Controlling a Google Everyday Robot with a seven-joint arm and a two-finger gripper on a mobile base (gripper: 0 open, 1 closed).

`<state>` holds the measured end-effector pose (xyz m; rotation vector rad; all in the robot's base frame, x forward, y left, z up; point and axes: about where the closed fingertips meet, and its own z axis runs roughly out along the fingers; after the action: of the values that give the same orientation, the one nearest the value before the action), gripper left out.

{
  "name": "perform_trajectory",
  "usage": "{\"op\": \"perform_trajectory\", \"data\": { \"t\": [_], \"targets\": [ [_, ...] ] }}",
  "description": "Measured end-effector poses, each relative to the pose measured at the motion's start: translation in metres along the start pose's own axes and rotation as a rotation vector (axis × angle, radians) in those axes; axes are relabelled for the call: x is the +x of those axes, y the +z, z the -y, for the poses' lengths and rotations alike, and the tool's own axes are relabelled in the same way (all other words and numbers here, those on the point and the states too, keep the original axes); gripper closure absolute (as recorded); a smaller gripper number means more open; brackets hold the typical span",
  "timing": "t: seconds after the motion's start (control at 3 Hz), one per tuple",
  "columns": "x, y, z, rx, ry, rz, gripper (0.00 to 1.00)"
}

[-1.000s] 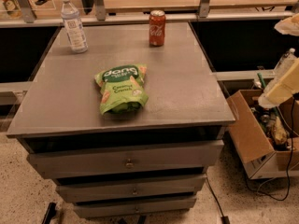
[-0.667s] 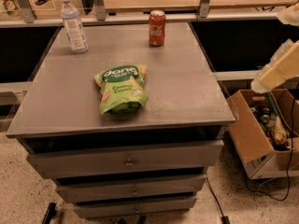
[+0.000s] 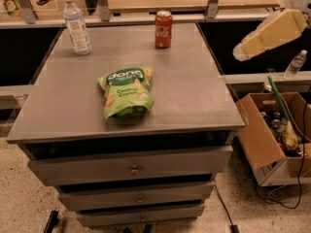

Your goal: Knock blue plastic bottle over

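The blue plastic bottle (image 3: 76, 24), clear with a white cap and a pale label bearing a dark square mark, stands upright at the far left corner of the grey cabinet top (image 3: 194, 96). My gripper (image 3: 239, 54) is the tip of the cream-coloured arm (image 3: 272, 32) that hangs in the air off the cabinet's right side, at about the height of the far edge. It points left and down, holds nothing that shows, and is far to the right of the bottle.
A red Coca-Cola can (image 3: 164, 29) stands at the far middle. A green snack bag (image 3: 125, 92) lies mid-table. A smaller clear bottle (image 3: 295, 63) stands on a ledge at right. An open cardboard box (image 3: 265, 140) of clutter sits on the floor at right.
The arm has risen from low at the right edge to higher up and has reached further left toward the cabinet. The bottle, can and bag have not moved.
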<state>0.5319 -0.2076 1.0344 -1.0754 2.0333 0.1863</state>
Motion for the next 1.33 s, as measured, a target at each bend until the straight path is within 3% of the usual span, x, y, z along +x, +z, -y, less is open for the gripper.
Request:
{"op": "perform_trajectory", "data": {
  "t": [0.67, 1.33],
  "targets": [
    [-0.047, 0.029, 0.030, 0.020, 0.138, 0.125, 0.00],
    [-0.130, 0.078, 0.041, -0.117, 0.175, 0.242, 0.00]
  ]
}}
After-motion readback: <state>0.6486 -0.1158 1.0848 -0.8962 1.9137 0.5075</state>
